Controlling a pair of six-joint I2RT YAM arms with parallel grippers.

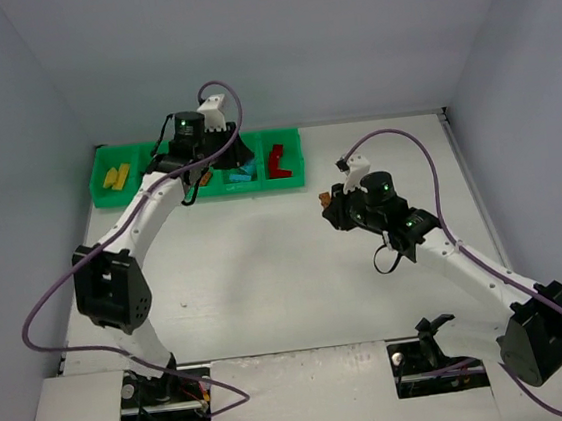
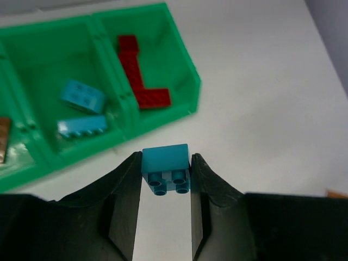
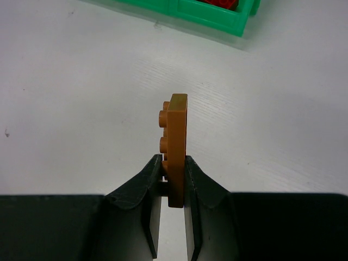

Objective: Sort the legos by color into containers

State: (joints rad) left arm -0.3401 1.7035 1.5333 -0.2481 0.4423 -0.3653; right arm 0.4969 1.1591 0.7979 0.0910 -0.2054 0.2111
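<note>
My left gripper (image 2: 166, 169) is shut on a cyan-blue brick (image 2: 166, 162), studs toward the camera, held just in front of the green tray (image 2: 191, 76). The compartment beyond holds two cyan bricks (image 2: 81, 98) and the end one a red L shape (image 2: 138, 76). My right gripper (image 3: 174, 166) is shut on an orange-brown plate (image 3: 176, 138) held on edge above the bare table, short of the tray (image 3: 217, 19). In the top view the tray (image 1: 288, 134) shows yellow bricks (image 1: 116, 174), an orange-brown brick (image 1: 204, 177), cyan bricks (image 1: 240, 176) and red bricks (image 1: 277, 161).
The tray stands at the back left of the white table, near the rear wall. Grey walls close in the left, back and right sides. The left arm (image 1: 145, 210) reaches over the tray's middle. Purple cables loop beside both arms.
</note>
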